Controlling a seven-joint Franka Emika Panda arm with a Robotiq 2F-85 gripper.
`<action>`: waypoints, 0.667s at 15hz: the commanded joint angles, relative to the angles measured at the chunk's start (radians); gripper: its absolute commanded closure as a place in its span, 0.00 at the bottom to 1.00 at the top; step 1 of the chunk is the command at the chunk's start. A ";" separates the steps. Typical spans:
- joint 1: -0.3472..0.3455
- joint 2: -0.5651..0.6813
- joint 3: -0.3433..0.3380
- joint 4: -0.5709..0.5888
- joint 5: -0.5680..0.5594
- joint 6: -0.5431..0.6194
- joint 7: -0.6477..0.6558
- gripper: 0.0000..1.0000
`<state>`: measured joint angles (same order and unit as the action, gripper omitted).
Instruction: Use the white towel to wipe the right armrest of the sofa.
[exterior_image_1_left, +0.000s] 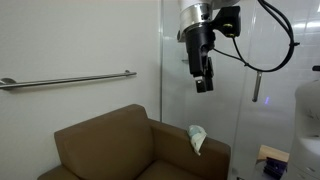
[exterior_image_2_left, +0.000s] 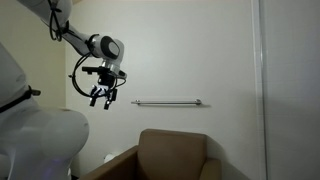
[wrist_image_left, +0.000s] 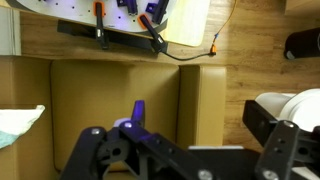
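— Where are you hanging right now?

— I am hovering high over the sofa (exterior_image_1_left: 100, 145), well apart from it, with my pincer (exterior_image_1_left: 204, 86) pointing down. Its jaws are standing spread and are pinching nothing.

— And the towel?

— The towel (exterior_image_1_left: 197, 138) is lying crumpled on the armrest (exterior_image_1_left: 212, 156), well below my pincer and off to one side of it. In the wrist view it is showing only at the picture's edge, off to one side of my pincer, so I am judging that I am not lined up over it yet.

— How are you thinking of doing the pick well?

— I am thinking of sliding sideways until the towel is sitting between my jaws in the wrist view. Then I am coming straight down with the jaws wide and closing on the raised bunch of cloth, not on a flat edge. I am aiming to stop as the pads are meeting the cloth, so I am not digging into the armrest.

— Any containers?

— I am seeing only something like a small box (exterior_image_1_left: 270, 158), low and well apart from my pincer. It is too small for me to tell whether anything is in it.
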<state>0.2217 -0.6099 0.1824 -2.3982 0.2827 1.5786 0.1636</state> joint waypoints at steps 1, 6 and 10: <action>-0.052 -0.027 -0.013 -0.022 -0.015 0.005 0.000 0.00; -0.202 -0.035 -0.109 -0.116 -0.174 0.077 -0.020 0.00; -0.344 0.006 -0.196 -0.249 -0.333 0.393 0.011 0.00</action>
<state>-0.0423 -0.6194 0.0295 -2.5510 0.0246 1.7788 0.1599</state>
